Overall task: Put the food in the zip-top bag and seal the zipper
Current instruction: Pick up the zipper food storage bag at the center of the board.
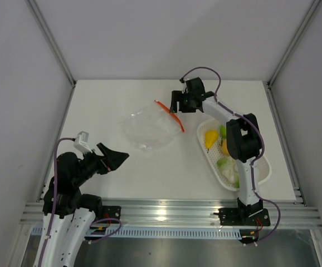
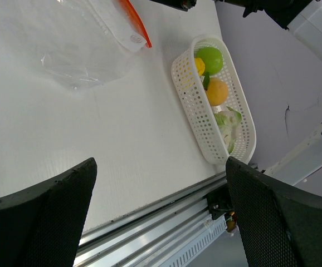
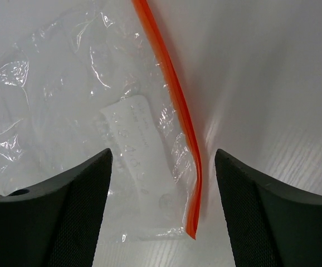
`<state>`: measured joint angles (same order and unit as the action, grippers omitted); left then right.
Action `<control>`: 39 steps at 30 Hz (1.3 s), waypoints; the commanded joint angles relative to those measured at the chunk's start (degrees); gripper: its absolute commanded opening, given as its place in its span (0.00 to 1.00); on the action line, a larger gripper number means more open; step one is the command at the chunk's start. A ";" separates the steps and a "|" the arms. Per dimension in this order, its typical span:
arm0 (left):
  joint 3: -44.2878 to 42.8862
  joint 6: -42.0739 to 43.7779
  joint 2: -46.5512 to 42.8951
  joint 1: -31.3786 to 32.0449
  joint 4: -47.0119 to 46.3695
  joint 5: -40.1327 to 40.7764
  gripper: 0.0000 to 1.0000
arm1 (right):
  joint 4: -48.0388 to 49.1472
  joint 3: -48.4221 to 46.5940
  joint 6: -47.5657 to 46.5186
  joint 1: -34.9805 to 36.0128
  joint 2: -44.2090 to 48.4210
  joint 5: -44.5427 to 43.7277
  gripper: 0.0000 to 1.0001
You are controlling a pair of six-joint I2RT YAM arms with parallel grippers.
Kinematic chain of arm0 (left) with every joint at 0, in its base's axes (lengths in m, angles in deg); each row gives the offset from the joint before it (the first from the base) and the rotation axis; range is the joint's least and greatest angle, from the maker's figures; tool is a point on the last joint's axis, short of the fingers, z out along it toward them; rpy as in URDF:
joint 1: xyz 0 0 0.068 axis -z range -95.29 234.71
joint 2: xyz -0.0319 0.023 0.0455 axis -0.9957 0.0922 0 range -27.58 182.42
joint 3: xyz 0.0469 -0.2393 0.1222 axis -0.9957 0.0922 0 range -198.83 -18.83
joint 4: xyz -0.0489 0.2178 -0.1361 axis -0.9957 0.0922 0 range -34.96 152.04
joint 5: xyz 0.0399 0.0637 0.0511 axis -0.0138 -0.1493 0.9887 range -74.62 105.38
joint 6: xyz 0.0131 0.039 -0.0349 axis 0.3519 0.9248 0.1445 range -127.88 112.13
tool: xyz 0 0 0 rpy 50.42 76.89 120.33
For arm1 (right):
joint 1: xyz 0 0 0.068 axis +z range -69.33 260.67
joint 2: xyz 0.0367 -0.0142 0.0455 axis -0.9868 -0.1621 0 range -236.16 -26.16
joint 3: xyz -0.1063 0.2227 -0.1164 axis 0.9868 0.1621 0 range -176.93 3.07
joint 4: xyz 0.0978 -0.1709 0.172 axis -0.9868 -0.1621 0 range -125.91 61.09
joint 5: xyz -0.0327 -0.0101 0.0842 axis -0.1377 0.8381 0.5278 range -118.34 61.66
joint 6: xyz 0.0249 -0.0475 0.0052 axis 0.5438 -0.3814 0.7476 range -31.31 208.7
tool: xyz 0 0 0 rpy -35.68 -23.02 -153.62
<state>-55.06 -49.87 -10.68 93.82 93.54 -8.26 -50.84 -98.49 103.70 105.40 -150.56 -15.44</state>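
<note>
The clear crinkly zip-top bag point(image 1: 147, 130) lies flat on the white table, its red-orange zipper point(image 1: 171, 115) along the right edge. The food sits in a white basket: yellow pear point(image 1: 211, 137), orange fruit point(image 1: 226, 146), green apple point(image 1: 223, 130), another green piece point(image 1: 222, 163) and a whitish piece point(image 1: 229, 173). My right gripper point(image 1: 176, 105) is open and empty just above the zipper. In the right wrist view the bag point(image 3: 94, 128) and zipper point(image 3: 177, 111) lie between the spread fingers of the gripper point(image 3: 164, 156). My left gripper point(image 1: 116, 158) is open and empty near the front left.
The white perforated basket point(image 1: 264, 167) stands at the right, close to the right arm's base. The left wrist view shows the basket point(image 2: 186, 94), the bag point(image 2: 88, 44) and the metal rail at the table's near edge point(image 2: 166, 206). Grey walls enclose the table.
</note>
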 commanded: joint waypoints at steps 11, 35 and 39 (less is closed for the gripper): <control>-1.30 0.69 1.81 0.21 -2.29 -2.64 0.95 | 4.97 2.94 -0.33 -0.12 -2.43 7.31 0.72; -3.59 1.39 6.47 0.21 -0.80 -5.10 0.85 | 8.84 11.12 -0.94 1.90 -1.29 12.14 0.32; -3.15 1.13 6.03 0.21 -0.80 -5.10 0.83 | 9.01 12.17 -0.68 3.13 -0.32 11.61 0.00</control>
<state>-56.09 -49.81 -4.40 93.82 92.99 -11.96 -42.93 -87.23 103.07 107.15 -153.06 -4.18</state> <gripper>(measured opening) 0.838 0.071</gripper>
